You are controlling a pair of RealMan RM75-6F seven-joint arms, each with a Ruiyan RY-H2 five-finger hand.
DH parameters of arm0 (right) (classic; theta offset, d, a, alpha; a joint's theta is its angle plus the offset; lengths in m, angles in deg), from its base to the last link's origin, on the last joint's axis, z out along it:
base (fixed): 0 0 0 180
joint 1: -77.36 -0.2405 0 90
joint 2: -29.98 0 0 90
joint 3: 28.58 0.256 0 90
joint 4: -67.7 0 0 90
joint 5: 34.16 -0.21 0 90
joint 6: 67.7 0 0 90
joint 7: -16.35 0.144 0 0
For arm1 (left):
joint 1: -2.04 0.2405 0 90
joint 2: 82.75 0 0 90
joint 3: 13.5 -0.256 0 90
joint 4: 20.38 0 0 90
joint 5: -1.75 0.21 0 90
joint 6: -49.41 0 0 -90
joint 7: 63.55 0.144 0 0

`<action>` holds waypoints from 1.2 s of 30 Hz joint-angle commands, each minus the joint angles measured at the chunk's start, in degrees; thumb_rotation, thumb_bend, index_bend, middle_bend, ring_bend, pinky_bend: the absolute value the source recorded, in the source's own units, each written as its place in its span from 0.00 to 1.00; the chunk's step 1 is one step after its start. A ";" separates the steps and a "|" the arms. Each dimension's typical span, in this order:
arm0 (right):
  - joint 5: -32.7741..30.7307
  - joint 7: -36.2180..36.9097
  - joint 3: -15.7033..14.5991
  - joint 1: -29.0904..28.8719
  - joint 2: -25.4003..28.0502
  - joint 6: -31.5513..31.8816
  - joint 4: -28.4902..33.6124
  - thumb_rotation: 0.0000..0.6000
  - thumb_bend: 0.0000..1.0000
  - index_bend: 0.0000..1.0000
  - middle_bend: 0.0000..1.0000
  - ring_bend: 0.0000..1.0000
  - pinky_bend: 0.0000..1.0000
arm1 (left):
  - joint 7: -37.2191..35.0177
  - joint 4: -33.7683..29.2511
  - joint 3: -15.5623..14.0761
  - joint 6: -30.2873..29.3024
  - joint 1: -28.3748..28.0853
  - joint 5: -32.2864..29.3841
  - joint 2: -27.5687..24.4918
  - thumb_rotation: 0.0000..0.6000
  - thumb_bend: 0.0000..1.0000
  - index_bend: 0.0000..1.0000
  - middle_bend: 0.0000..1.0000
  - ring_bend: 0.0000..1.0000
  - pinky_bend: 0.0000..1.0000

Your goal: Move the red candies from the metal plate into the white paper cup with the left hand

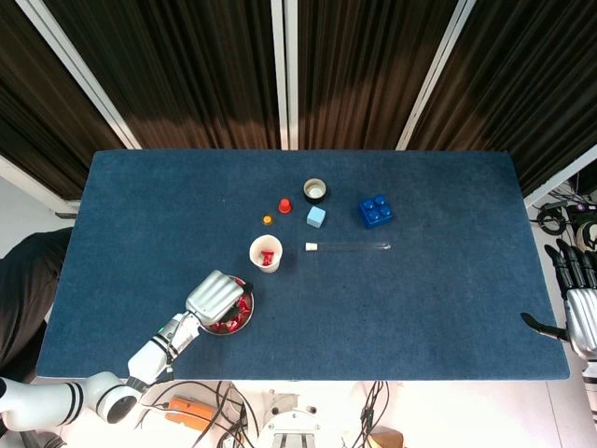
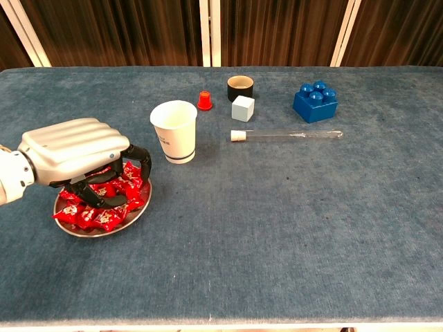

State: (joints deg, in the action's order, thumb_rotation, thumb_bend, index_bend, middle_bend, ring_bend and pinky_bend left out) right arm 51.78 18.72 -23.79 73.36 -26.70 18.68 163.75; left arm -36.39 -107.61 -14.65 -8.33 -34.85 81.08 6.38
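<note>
The metal plate (image 2: 105,234) sits at the table's front left, heaped with red candies (image 2: 104,216). My left hand (image 2: 77,156) is down over the plate with its fingers curled into the candies; whether one is pinched is hidden. In the head view the left hand (image 1: 216,297) covers most of the plate (image 1: 244,326). The white paper cup (image 2: 174,130) stands upright just right of and behind the plate, and the head view shows red candy inside the cup (image 1: 267,255). My right hand (image 1: 578,303) hangs off the table's right edge, fingers apart, holding nothing.
Behind the cup are a small red cap (image 2: 204,101), an orange cap (image 1: 267,220), a black-rimmed cup (image 2: 240,88) and a pale blue cube (image 2: 243,108). A clear tube (image 2: 287,135) lies to the cup's right, with a blue brick (image 2: 315,102) beyond it.
</note>
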 commanded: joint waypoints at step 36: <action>0.30 0.70 -0.08 0.00 -0.55 -0.21 -0.84 1.00 0.19 0.00 0.03 0.00 0.04 | -8.66 -10.46 13.69 -2.62 -3.30 -4.65 -6.30 1.00 0.44 0.59 0.90 0.85 0.79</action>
State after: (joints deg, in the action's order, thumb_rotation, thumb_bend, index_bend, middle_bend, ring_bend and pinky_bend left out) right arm 52.05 19.38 -23.88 73.32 -27.27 18.40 162.94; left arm -46.28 -117.86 -3.59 -13.44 -35.63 79.44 0.12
